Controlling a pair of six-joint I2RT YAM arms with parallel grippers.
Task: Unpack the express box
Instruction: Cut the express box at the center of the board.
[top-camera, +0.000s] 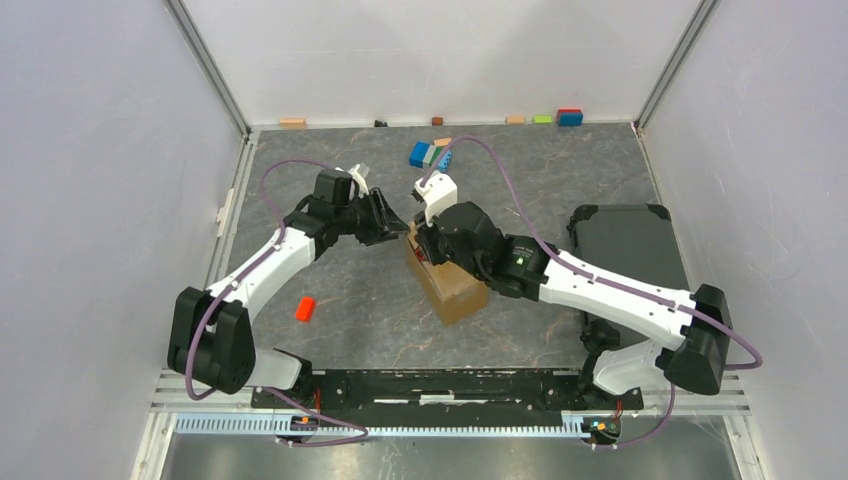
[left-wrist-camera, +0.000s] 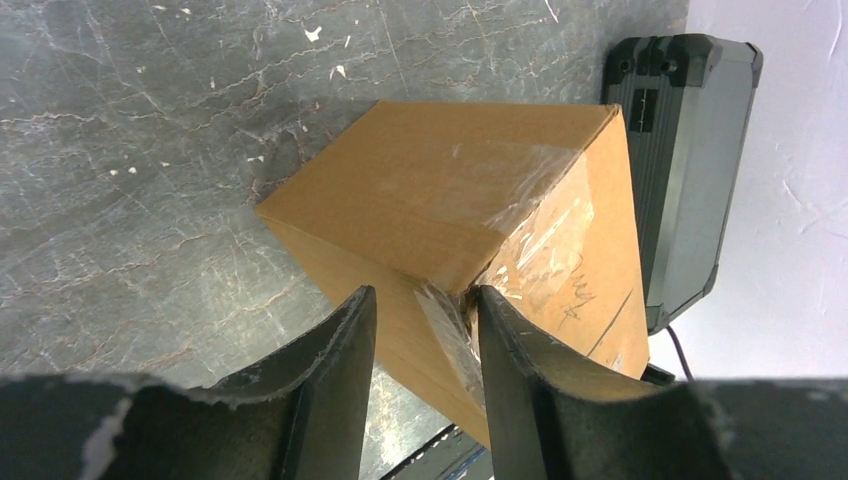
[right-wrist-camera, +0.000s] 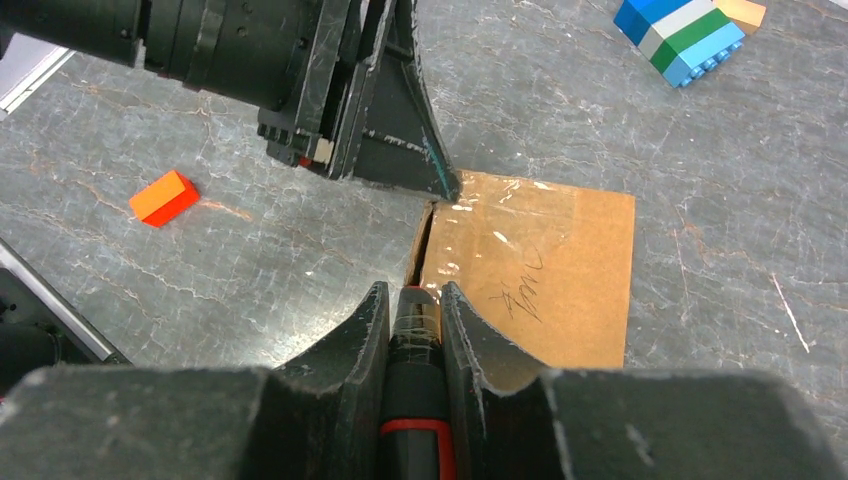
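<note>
The express box (top-camera: 458, 292), matte brown cardboard under glossy, crinkled tape, sits mid-frame on the veined counter (top-camera: 370, 325). The right end effector (right-wrist-camera: 410, 295) is clamped on a slim black tool (right-wrist-camera: 410, 390) at the seam, while the left end effector (left-wrist-camera: 425, 300) straddles a corner, fingers apart, grip unclear. A push could skid the box or slip off the slick tape.

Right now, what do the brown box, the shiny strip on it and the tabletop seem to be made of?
Express box: cardboard, matte brown, with crisp folded edges.
Strip: probably clear plastic tape, glossy and wrinkled, catching glare.
Table: grey with pale veins like stone and a slight sheen. It could be a printed laminate; the look leaves that open.
</note>
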